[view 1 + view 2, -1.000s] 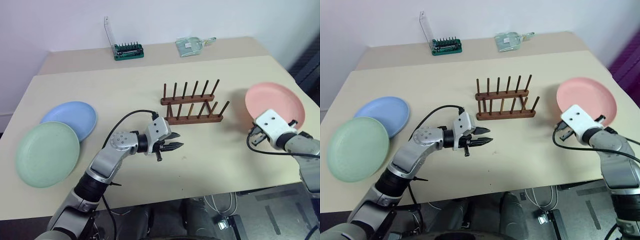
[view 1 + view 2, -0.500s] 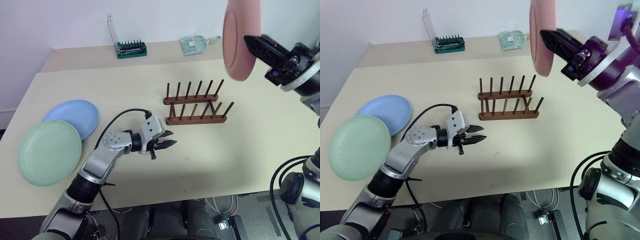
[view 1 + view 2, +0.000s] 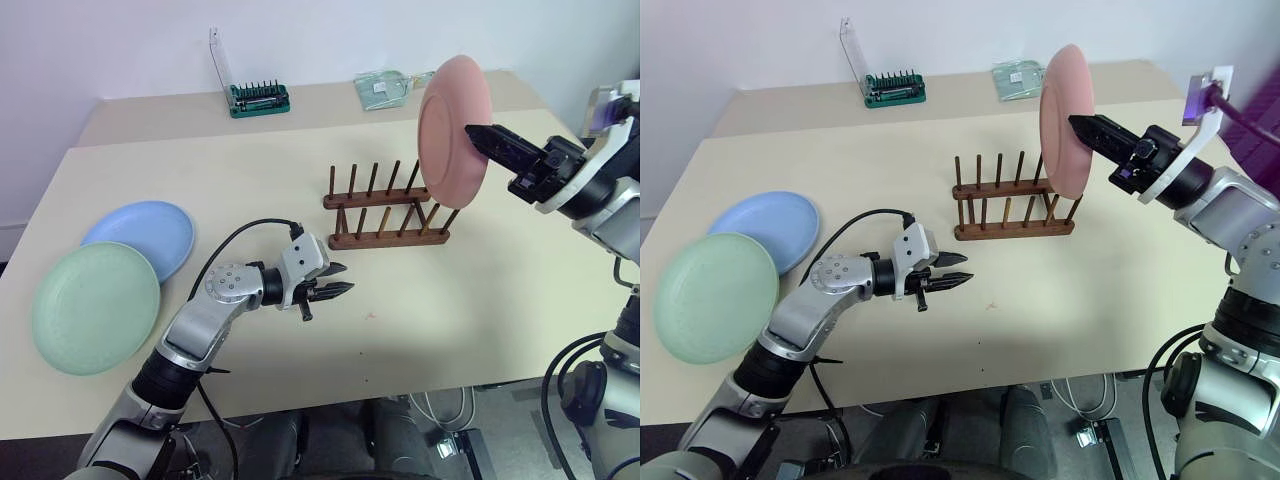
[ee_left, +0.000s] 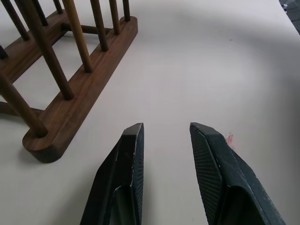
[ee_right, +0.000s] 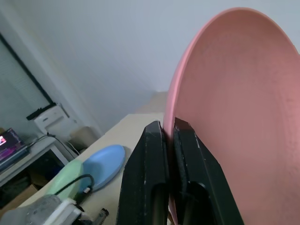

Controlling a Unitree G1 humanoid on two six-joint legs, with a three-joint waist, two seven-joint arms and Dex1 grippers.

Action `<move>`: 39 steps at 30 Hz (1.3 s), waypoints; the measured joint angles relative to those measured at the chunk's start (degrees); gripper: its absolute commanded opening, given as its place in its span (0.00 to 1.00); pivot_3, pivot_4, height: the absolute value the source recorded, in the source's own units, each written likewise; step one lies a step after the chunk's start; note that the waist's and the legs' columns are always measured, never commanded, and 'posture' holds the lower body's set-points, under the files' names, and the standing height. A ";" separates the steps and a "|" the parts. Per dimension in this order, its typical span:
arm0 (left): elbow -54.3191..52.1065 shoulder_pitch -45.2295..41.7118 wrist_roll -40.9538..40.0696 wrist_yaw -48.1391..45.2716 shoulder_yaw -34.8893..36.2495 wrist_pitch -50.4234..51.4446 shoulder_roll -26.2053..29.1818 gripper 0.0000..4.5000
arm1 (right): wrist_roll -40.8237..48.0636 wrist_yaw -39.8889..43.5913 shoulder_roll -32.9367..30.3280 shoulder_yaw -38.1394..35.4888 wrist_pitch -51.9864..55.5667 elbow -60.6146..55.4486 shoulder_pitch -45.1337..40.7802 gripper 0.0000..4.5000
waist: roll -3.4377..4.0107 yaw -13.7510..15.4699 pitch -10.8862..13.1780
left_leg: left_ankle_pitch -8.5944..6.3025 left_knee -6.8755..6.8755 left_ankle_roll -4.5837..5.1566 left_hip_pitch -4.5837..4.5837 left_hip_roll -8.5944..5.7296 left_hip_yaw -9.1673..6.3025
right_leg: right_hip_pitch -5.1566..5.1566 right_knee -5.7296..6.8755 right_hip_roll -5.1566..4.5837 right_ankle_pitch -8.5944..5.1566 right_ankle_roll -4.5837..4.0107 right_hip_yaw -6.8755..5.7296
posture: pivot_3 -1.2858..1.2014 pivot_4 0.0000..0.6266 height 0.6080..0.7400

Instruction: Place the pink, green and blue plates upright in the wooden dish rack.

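Gripped on edge in the right gripper [image 3: 1080,124]: the round salmon-pink matte plate [image 3: 453,122], pinched at its rim between the two black fingers [image 5: 152,154], standing nearly upright in the air above the right end of the small dark reddish-brown wooden dish rack [image 3: 387,208]. Lower rim of the pink plate close over the rightmost pegs, contact not discernible. Remaining peg slots to the left empty.

Hovering low over the bare cream tabletop [image 3: 480,300], in front of the rack's near-left corner: the left gripper [image 4: 164,133], fingers parted with a moderate gap, nothing between them, tips just short of the rounded end of the near base rail.

Lying flat near the table's left edge: the round pale mint-green plate [image 3: 95,307], with the round light-blue plate [image 3: 143,236] just behind it, the green rim overlapping the blue one. Both well apart from the rack, with a broad open stretch of table between.

Along the far edge of the table: a green screwdriver-bit holder [image 3: 259,98] with an upright clear lid, and a clear plastic packet [image 3: 383,89], both well clear of the rack. Wide free surface in front of and right of the rack, out to the near and right table edges.
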 measured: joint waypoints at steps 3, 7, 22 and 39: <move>-0.83 0.07 -0.04 -0.01 0.00 0.17 0.05 0.34 | -1.69 0.65 -0.13 1.02 -0.69 3.51 -0.65 0.07 | 0.00 -0.01 0.00 | 0.00 0.00 0.00 0.00 0.00 0.00 | 0.00 0.00 0.00 0.00 0.00 0.00 | 0.52 0.24 1.00; -1.19 0.06 -0.12 -0.02 0.00 0.89 0.01 0.34 | -4.24 2.67 -0.34 2.72 -2.10 6.92 -2.08 0.44 | 0.01 -0.06 0.00 | 0.00 -0.01 0.00 0.00 0.02 0.00 | -0.02 0.00 0.02 0.00 0.00 0.00 | 0.52 0.24 1.00; -6.19 -3.63 -3.79 27.23 22.83 7.15 -9.93 0.99 | -30.11 5.38 -8.32 10.40 -29.84 -2.73 -5.67 0.87 | 0.02 -0.38 0.01 | 0.07 -0.03 -0.14 -0.09 0.11 0.01 | -0.17 0.03 0.11 0.01 0.00 0.00 | 0.52 0.24 1.00; -9.73 22.30 -13.80 38.46 69.41 9.37 -4.11 0.99 | -34.25 16.45 1.82 36.02 -31.15 -17.44 2.30 0.87 | -0.52 0.19 -0.16 | 0.05 0.18 -0.21 -0.47 0.04 -0.05 | -0.56 0.16 0.04 0.08 -0.11 -0.07 | 0.52 0.24 1.00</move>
